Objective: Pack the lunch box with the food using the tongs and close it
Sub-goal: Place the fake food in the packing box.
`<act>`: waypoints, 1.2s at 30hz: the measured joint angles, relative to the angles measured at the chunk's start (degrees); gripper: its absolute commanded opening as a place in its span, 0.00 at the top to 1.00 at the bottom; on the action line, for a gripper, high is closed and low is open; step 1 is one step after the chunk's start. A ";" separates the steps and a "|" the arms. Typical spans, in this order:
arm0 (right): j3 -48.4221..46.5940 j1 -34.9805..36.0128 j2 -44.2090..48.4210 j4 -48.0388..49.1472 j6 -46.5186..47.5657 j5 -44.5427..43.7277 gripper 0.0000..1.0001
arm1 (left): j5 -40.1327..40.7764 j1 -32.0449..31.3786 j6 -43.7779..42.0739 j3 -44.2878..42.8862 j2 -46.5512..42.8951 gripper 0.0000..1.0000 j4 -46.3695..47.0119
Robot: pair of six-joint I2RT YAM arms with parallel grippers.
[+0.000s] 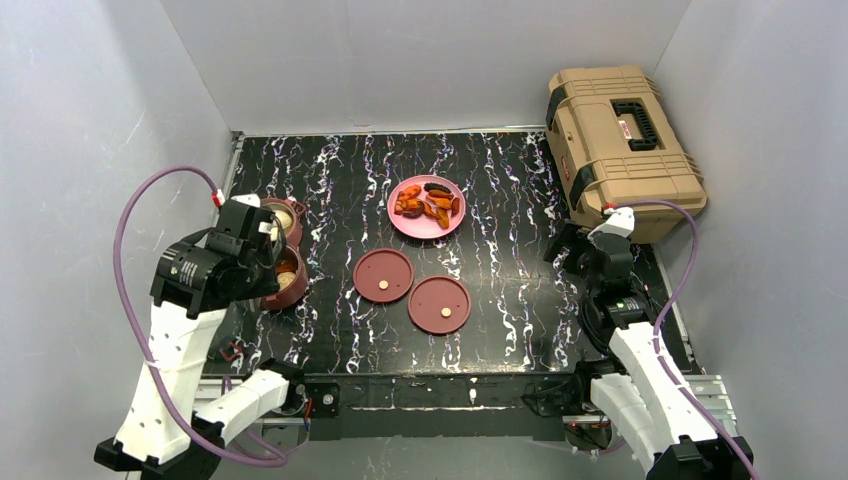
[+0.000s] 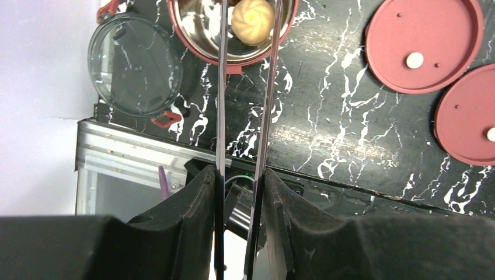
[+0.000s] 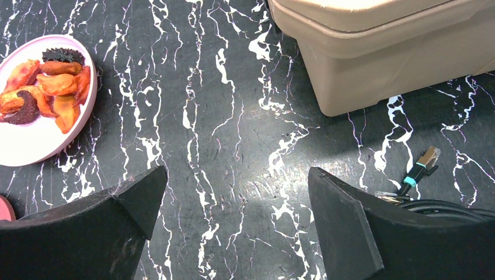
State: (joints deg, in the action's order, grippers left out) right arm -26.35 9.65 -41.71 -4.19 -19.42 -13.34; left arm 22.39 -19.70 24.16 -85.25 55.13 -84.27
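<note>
Over bowl (image 2: 242,67) with bun (image 2: 252,20), left hand (image 2: 238,175) grips tongs (image 2: 220,116)

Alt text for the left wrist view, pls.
The left gripper clamps metal tongs whose two arms run up over a maroon bowl holding a pale bun; their tips are out of frame. A clear round lid lies beside the bowl, two maroon disc lids at right, on the black marbled table.

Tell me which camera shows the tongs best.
Left wrist: both blades of the tongs run from the left end effector, clamped on them, up to the bowl holding the bun. Top external: the left arm hides them. Right wrist: absent.
</note>
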 measured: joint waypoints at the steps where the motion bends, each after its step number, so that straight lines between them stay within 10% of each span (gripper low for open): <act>1: 0.00 0.00 0.00 0.00 0.00 -0.02 0.00 | 0.52 0.00 0.17 0.00 -0.33 0.89 -0.46; 36: 0.00 0.00 1.29 -0.42 -0.02 -0.04 0.00 | 0.13 0.04 1.62 9.90 -2.08 0.66 0.33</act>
State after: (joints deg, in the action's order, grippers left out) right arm -26.35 9.65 -40.42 -4.60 -19.44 -13.39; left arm 22.52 -19.66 25.78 -75.35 53.06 -83.94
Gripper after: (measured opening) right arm 1.000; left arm 0.336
